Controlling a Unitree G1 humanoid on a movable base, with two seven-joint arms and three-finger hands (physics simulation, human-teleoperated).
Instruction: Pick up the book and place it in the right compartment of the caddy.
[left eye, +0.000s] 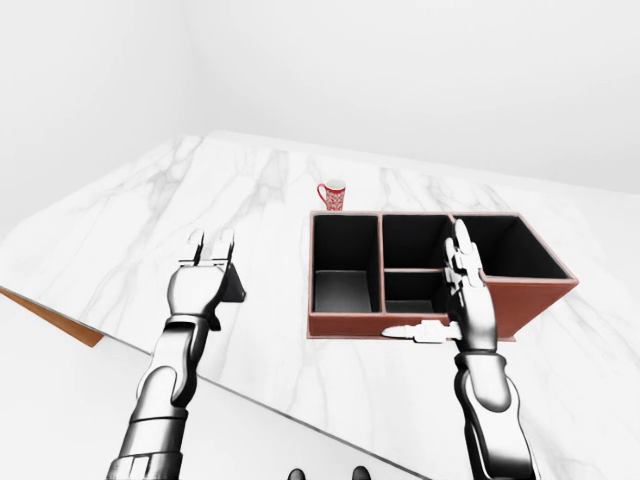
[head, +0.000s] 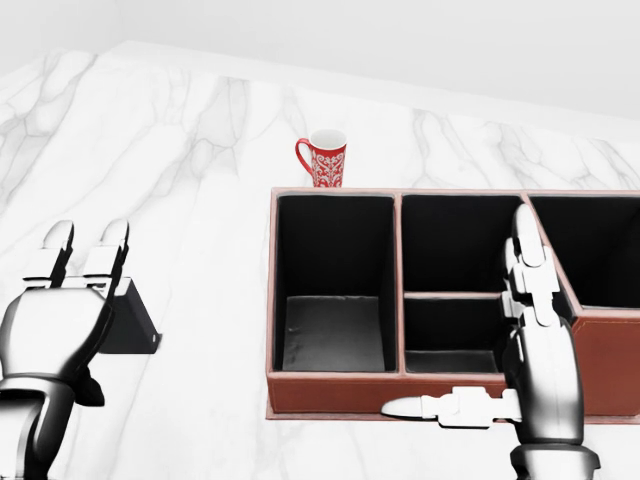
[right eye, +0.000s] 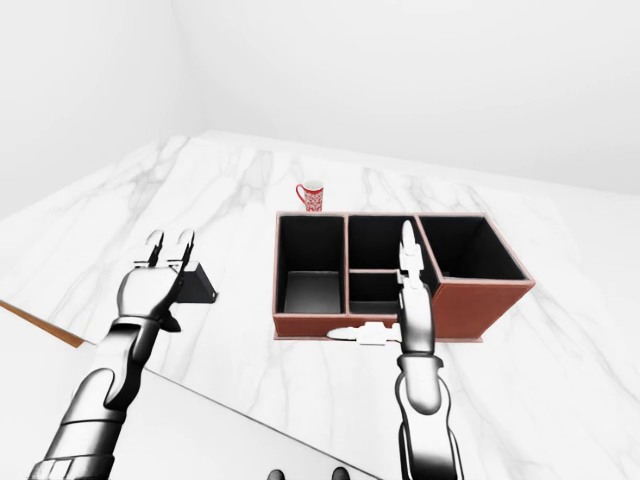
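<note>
The book (head: 138, 322) is a small dark slab standing upright on the white marble table (head: 200, 150), at the left of the head view. My left hand (head: 75, 290) is over its left side, fingers stretched out and open, partly hiding it. The caddy (head: 330, 392) is a brown box with a black inside; its right compartment (head: 600, 250) holds nothing visible. My right hand (head: 505, 330) is open above the caddy's near wall, fingers straight and thumb pointing left.
A red patterned mug (head: 325, 158) stands just beyond the caddy's left compartment. The table's near edge (left eye: 200, 375) runs diagonally under my arms in the left-eye view, with a brown wooden strip (left eye: 60, 318) at its left end.
</note>
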